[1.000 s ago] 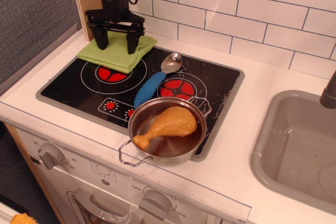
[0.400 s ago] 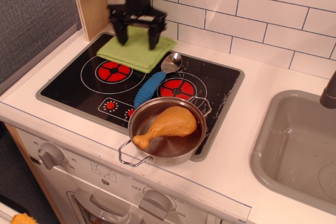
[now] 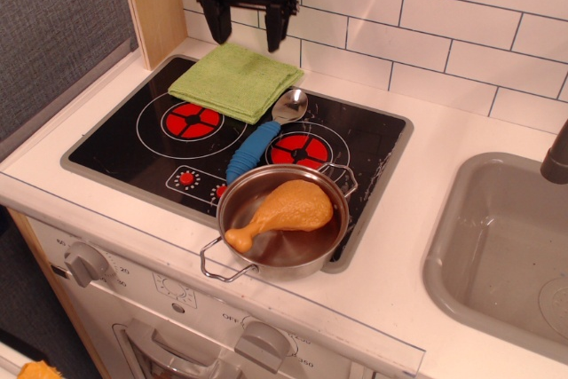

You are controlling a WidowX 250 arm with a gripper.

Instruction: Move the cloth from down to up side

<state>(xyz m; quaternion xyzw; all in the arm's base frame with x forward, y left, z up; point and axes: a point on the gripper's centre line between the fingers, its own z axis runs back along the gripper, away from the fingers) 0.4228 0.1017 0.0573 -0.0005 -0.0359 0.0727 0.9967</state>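
- Your gripper (image 3: 245, 31) has lifted clear of the cloth (image 3: 235, 81) since a moment ago — a second back it was planted on the fabric at the left rear of the hob, and now it hangs above it against the white tiles, touching nothing.
- The jaws are spread wide, with only bare tile showing between the two fingers.
- The cloth has travelled with that move: it slid away from the wooden side panel (image 3: 154, 2) toward the back middle of the cooktop (image 3: 373, 144). It now lies flat and folded over the rear of the left burner (image 3: 191, 119), its right corner just beside the bowl of the spoon (image 3: 266, 131).
- You can read this as the release already made, so the move looks essentially finished; what remains, by my judgement, is only to back the arm away.
- The steel pot (image 3: 282, 224) with the toy chicken leg (image 3: 281, 211) sits at the front edge, apparently undisturbed.
- There's small print by the oven knobs (image 3: 87, 263) along the front panel — too small to read; no brand is visible anywhere.
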